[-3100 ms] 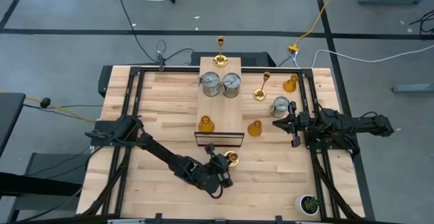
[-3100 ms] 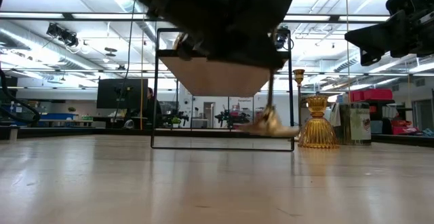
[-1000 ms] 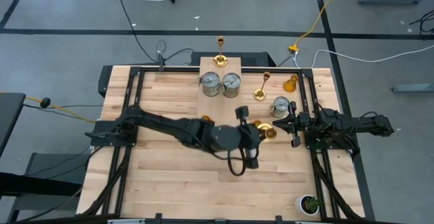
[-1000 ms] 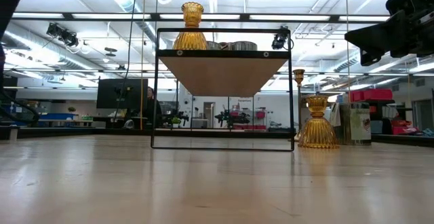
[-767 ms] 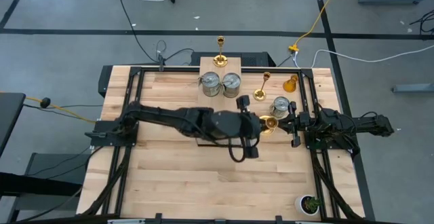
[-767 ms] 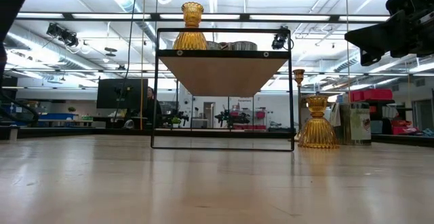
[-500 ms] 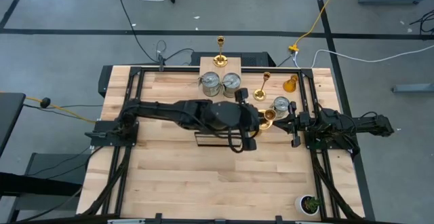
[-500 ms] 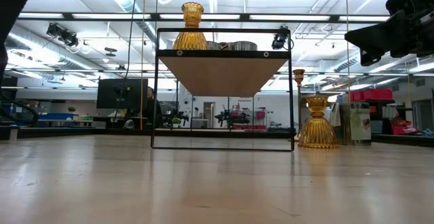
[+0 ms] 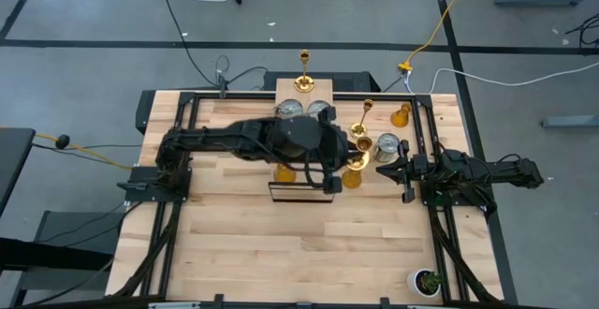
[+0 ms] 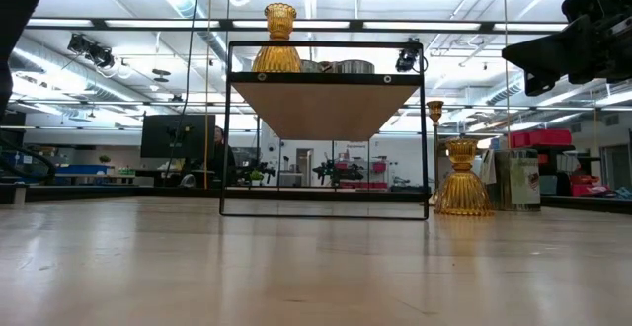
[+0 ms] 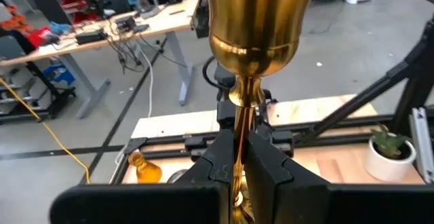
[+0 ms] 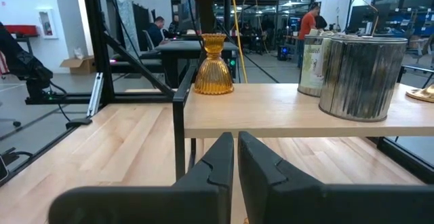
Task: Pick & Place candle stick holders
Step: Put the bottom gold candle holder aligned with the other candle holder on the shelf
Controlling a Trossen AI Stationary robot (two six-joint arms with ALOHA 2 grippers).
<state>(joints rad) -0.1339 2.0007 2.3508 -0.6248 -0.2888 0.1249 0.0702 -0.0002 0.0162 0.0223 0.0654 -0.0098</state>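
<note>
I am seeing my left gripper (image 11: 241,176) pinching the thin stem of a gold candlestick (image 11: 254,27), holding it in the air to the right of the raised shelf (image 9: 301,164), between the shelf and the lone can on the table. An amber holder (image 9: 284,171) is sitting on the shelf's near end. Another amber holder (image 9: 352,177), a can (image 9: 386,144) and a second candlestick (image 9: 359,122) are standing on the table right of the shelf. My right gripper (image 12: 234,159) is waiting at the table's right side, fingers pressed together on nothing, pointing at the shelf.
</note>
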